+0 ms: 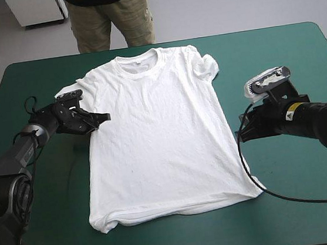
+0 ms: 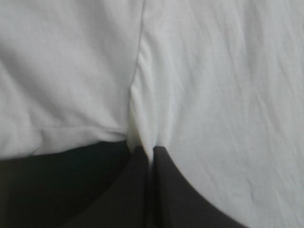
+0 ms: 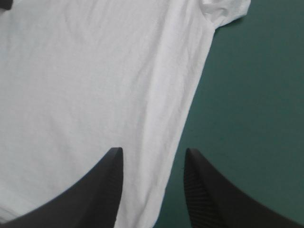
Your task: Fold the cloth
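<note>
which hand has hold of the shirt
The left hand: it is shut on the T-shirt, pinching the cloth just under the sleeve. The right hand is open over the T-shirt's other side edge, gripping nothing.

The T-shirt [image 1: 159,140] lies on the table [image 1: 274,56] between left pincer [image 1: 104,116] and right pincer [image 1: 241,132].

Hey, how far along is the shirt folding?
Done: the T-shirt lies spread flat on the teal-green cover, collar toward the far edge. In hand: the left hand is shut on the T-shirt near one armpit; the right hand is open, the opposite side edge well below its fingers. Left: all the folding; the body shows no fold.
</note>
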